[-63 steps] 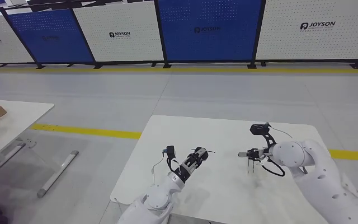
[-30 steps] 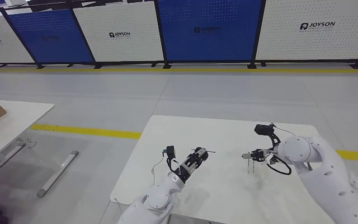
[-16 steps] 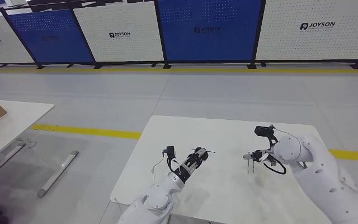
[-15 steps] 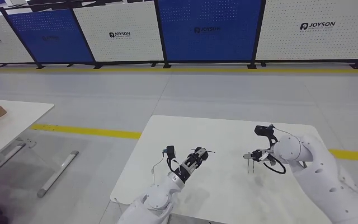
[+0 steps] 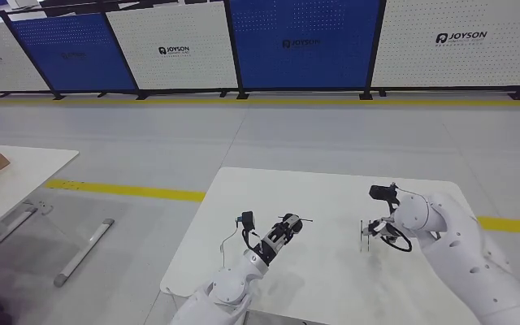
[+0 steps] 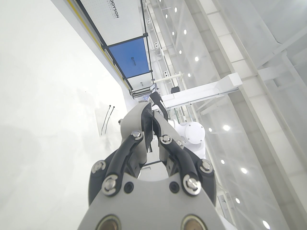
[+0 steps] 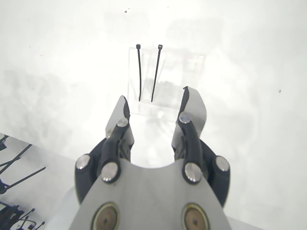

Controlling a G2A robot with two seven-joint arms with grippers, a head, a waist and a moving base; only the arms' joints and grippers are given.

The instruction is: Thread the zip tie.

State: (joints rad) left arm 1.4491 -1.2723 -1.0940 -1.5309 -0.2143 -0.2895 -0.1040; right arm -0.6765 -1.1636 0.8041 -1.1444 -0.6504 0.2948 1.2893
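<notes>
Two black zip ties (image 7: 139, 72) stand upright side by side in a clear plastic stand (image 7: 191, 65) on the white table (image 5: 325, 268). My right gripper (image 7: 156, 99) is open just short of them, its fingers (image 7: 189, 101) straddling the stand's near edge without touching the ties. In the top view the right gripper (image 5: 374, 228) sits right beside the ties (image 5: 361, 236). My left gripper (image 5: 290, 224) is held above the table's left half, shut on a thin black zip tie (image 5: 304, 219) that sticks out past its tips. In the left wrist view the left gripper (image 6: 152, 111) stands with its jaws pressed together.
Several loose black zip ties (image 7: 14, 166) lie on a grey surface below the table's edge. Far off, the two standing ties (image 6: 106, 118) show on the table. Bare tabletop lies between the arms. Blue and white panels (image 5: 301, 45) stand beyond a yellow floor line.
The right gripper has come down a little and partly closed near the standing zip ties. The left arm has kept still.
</notes>
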